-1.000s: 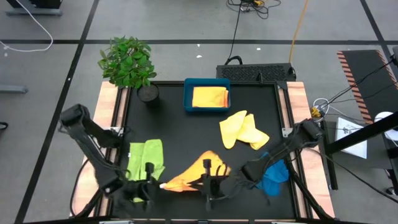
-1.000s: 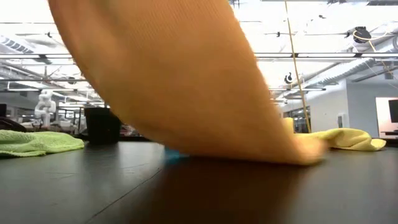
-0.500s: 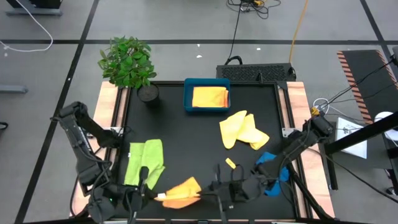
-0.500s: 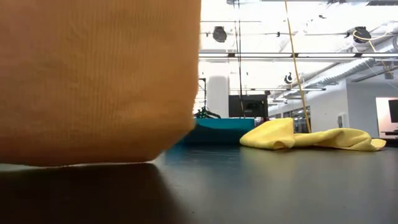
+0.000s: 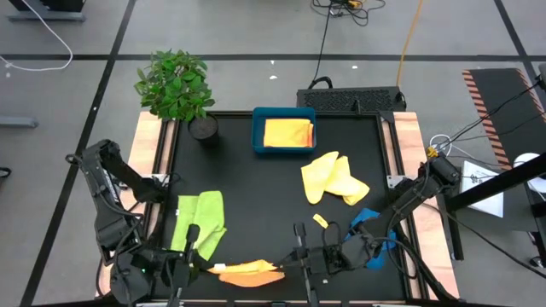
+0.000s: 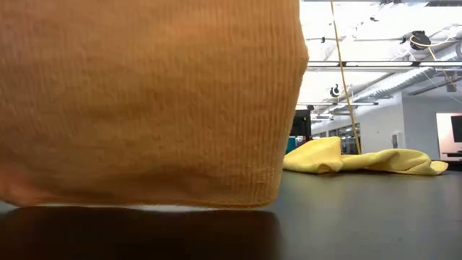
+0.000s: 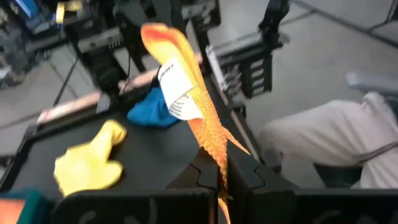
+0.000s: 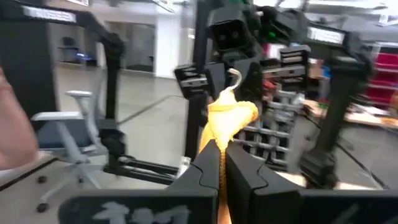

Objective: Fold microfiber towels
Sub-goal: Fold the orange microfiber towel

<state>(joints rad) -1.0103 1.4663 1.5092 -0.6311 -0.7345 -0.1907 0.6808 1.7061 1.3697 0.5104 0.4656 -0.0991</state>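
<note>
I counted five towels; both grippers, left (image 5: pixel 207 269) and right (image 5: pixel 286 264), were clamped on the orange towel (image 5: pixel 247 273), stretched low at six o'clock.

Overhead looks straight down; low camera, table-level, shares the orange towel (image 6: pixel 144 101).

Even overhead light, soft shadows on high view. Low view: orange towel (image 6: pixel 144 101) fills frame left, out of focus; ceiling glare upper right. Both wrist views motion-blurred, bg soft.
</note>
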